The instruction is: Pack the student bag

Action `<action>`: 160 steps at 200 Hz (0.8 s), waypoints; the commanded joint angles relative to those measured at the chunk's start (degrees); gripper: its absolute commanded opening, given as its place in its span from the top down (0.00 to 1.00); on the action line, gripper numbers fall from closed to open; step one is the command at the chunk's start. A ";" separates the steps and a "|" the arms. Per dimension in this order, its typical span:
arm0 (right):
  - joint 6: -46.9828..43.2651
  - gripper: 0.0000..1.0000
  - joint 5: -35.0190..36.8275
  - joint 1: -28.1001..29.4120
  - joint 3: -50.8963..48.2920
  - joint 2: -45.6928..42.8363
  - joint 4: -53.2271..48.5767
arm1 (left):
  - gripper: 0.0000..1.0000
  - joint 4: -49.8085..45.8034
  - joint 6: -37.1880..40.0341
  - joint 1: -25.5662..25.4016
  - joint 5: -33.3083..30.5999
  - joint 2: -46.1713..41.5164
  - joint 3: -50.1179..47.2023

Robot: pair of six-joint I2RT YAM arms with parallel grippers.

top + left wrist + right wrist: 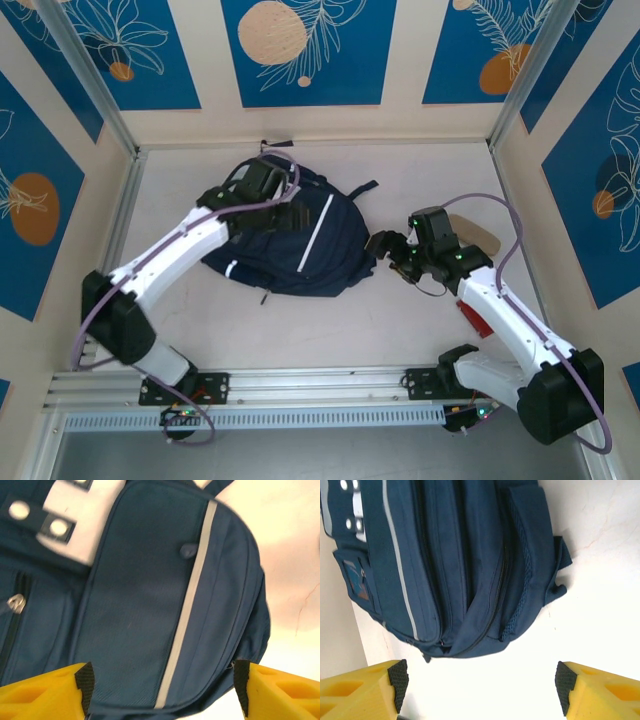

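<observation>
The student bag (345, 245) is dark navy with a pale grey stripe (318, 235) and white patches (75, 505). The left end effector (162, 687) and right end effector (480, 687) have yellow fingers (40, 692) and black pads (85, 682). Wall panels (350, 70) behind the student bag are blue with orange discs (272, 32).

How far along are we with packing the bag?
Done: nothing visibly packed; the student bag lies flat. In hand: nothing; left gripper open over it, right gripper open beside it. Left: a tan flat item and a red item by the right arm sit outside the bag.
</observation>
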 commanded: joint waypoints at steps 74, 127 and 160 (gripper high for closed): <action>-4.57 0.15 -4.44 7.48 7.31 11.55 0.96 | 0.33 5.53 2.59 -1.93 2.31 -20.60 -33.80; -4.41 0.15 -2.08 7.97 11.50 18.77 1.31 | 0.49 12.76 4.66 -3.73 1.82 -14.59 -38.18; -4.32 0.15 -1.90 7.75 11.55 20.35 0.99 | 0.57 14.74 7.13 -5.40 -0.07 -8.54 -37.51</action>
